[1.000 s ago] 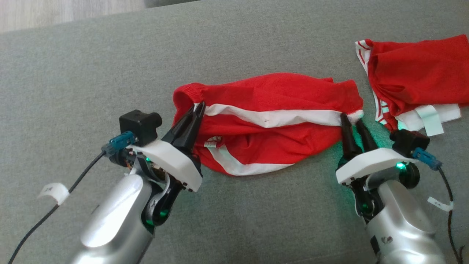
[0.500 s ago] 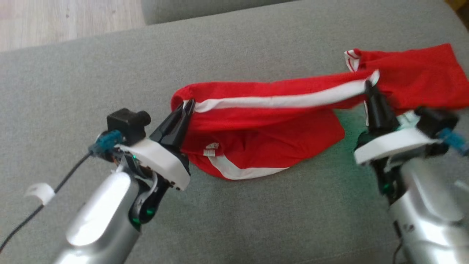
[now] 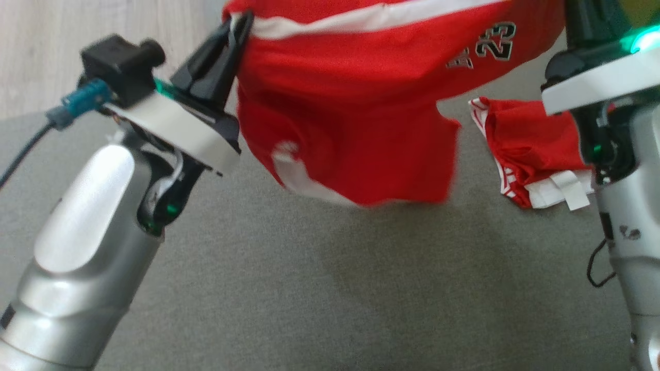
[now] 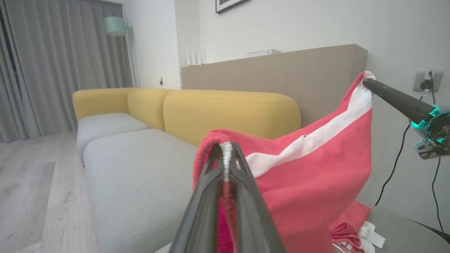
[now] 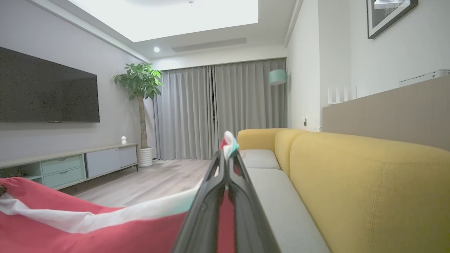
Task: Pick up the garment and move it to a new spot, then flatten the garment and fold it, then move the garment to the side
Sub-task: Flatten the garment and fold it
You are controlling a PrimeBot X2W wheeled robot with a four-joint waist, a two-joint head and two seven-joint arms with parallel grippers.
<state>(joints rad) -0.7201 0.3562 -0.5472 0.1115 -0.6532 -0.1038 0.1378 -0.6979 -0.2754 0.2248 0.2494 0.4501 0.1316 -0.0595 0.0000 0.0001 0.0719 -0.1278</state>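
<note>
Grey sofa seat (image 3: 309, 288) is lying under everything. Garment (image 3: 361, 103) is hanging stretched across the top centre, lifted clear of the seat, "23" showing. Second red garment (image 3: 521, 149) is lying crumpled mid-right on the seat. Left gripper (image 3: 240, 26), upper left, is pinching the waistband end; right gripper (image 5: 226, 154) is clamping the opposite white-striped end.

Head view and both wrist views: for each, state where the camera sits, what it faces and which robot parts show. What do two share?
Head: head-mounted, facing down at seat; left arm, right arm, left claw.
Left wrist: behind left claw, facing backrest; right claw too.
Right wrist: behind right claw, facing curtains.
All share the garment both claws pinch.
</note>
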